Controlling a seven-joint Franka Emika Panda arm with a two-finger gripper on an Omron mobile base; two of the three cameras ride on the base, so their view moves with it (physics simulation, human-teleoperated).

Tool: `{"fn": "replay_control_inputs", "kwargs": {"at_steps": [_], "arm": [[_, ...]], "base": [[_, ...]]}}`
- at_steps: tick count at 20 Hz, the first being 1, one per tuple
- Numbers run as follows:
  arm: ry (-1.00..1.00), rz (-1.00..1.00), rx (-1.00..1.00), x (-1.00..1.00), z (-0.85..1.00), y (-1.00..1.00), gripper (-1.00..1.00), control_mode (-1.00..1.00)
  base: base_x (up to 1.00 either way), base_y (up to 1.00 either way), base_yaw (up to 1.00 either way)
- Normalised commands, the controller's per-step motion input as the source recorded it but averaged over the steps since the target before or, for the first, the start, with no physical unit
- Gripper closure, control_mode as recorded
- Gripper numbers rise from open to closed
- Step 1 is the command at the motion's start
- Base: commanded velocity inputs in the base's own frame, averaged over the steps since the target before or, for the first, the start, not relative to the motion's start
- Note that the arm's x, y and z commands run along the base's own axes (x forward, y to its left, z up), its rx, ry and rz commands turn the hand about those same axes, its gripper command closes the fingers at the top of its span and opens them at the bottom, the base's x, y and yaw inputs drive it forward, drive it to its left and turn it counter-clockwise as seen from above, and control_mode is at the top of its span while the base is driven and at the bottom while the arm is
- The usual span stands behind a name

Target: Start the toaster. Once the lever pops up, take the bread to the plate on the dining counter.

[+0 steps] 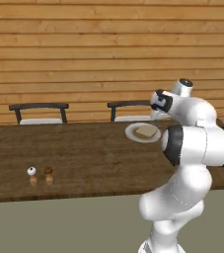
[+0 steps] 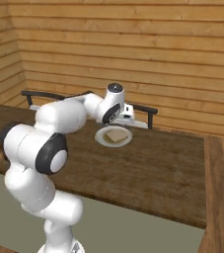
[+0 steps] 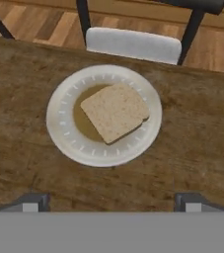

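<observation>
My pincer hangs released and empty; directly below it the bread lies flat in the plate on the tabletop. I'd lift straight up, clearing the rim.

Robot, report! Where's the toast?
Gripper open, empty, above plate. Bread flat on plate, dining counter. Nothing in the way.

White arm bent fwd, gripper facing down, jaws wide apart
</observation>
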Motion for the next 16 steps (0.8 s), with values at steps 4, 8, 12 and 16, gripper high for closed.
{"fn": "replay_control_inputs", "kwargs": {"at_steps": [4, 8, 12, 16], "arm": [[-0.11, -0.26, 0.0, -1.0, 0.37, 0.61, -1.0, -1.0], [-0.12, -0.26, 0.0, -1.0, 0.33, 0.53, -1.0, -1.0], [-0.13, -0.22, 0.0, -1.0, 0.22, 0.54, -1.0, -1.0], [-0.18, -0.16, 0.0, -1.0, 0.3, 0.28, -1.0, -1.0]], "base": [[0.0, 0.0, 0.0], [0.0, 0.0, 0.0], [0.0, 0.0, 0.0], [0.0, 0.0, 0.0]]}}
